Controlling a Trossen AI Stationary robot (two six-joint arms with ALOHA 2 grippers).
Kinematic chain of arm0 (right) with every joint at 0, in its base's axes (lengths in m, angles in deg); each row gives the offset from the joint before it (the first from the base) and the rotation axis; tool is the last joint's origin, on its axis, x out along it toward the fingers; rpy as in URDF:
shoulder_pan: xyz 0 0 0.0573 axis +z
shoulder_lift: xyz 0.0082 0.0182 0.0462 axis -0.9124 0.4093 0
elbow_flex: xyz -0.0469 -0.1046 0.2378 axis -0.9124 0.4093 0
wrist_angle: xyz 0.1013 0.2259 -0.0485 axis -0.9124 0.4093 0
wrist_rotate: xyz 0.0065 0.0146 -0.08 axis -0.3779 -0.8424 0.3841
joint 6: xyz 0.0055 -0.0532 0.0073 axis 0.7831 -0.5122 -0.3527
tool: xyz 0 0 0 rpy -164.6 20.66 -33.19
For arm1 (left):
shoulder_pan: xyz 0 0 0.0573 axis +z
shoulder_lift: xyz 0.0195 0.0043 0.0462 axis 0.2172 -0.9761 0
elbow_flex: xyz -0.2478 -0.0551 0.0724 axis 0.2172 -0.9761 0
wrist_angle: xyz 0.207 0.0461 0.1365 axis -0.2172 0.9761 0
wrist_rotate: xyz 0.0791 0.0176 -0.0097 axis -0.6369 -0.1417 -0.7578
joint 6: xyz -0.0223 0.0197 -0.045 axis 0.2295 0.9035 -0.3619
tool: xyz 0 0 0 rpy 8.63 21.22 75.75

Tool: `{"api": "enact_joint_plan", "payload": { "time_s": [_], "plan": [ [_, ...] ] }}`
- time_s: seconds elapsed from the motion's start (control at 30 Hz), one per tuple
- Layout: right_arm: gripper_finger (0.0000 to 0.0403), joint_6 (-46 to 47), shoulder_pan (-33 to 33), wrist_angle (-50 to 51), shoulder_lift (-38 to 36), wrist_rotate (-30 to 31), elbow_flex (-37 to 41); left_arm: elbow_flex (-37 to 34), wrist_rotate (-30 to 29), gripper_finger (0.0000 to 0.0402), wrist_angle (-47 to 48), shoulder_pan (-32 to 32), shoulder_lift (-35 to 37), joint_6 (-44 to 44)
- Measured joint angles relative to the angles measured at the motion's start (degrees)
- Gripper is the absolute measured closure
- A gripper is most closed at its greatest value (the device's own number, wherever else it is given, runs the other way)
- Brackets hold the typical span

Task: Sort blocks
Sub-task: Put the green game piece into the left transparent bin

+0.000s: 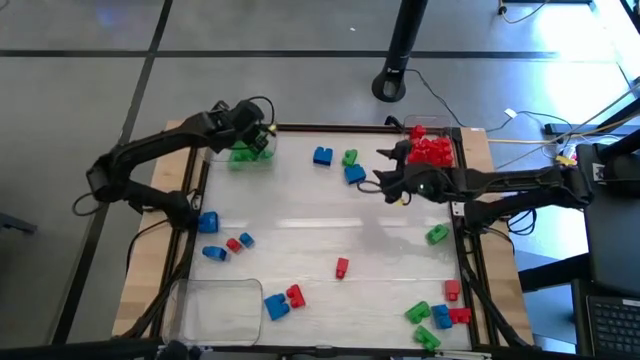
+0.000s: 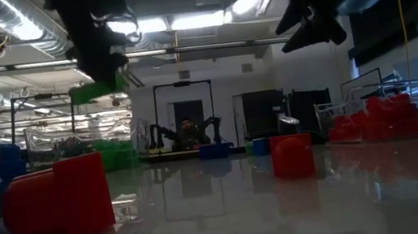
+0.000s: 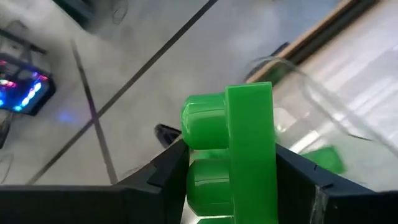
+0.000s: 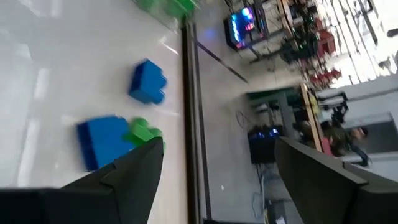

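My left gripper (image 1: 259, 134) hangs over the clear tray of green blocks (image 1: 243, 155) at the table's far left corner, shut on a green block (image 3: 249, 137) that also shows in the low view (image 2: 96, 90). My right gripper (image 1: 386, 172) hovers open near the far right. It is just right of a blue block (image 1: 354, 174), a small green block (image 1: 349, 157) and another blue block (image 1: 322, 156). In the right wrist view those are the blue block (image 4: 102, 143), the green block (image 4: 144, 132) and the blue block (image 4: 147, 81), and all three rest on the table. My left gripper pinches the green block between its two fingers (image 3: 166, 177), one on each side of the block's lower part (image 3: 239, 186). The studs face sideways. The fingers come from above, and the block is lifted clear over the tray.
A clear tray of red blocks (image 1: 432, 148) stands at the far right corner and another clear tray (image 1: 215, 305) at the near left. Loose blocks lie scattered: a red one (image 1: 342, 266) mid-table, a blue and red pair (image 1: 284, 300), a mixed cluster (image 1: 437, 315) near right, blue and red ones (image 1: 225, 245) left.
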Motion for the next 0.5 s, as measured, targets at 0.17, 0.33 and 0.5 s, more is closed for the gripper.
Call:
{"api": "enact_joint_plan", "payload": {
  "time_s": [0.17,0.33,0.5],
  "plan": [
    [0.0094,-0.8,-5.1,-0.5,0.5,-4.7,0.0,-2.2,1.7,0.0233,-5.2,5.2,-1.5,3.7],
    [0.0094,-0.8,-8.8,-3.5,3.2,-11.2,0.0,-2.3,5.6,0.0233,-4.4,8.6,-2.5,4.4],
    [0.0094,-0.8,-9.6,-6.0,7.1,-13.5,0.0,-2.3,6.0,0.0232,-3.5,10.4,-2.5,4.2]
  ]
}}
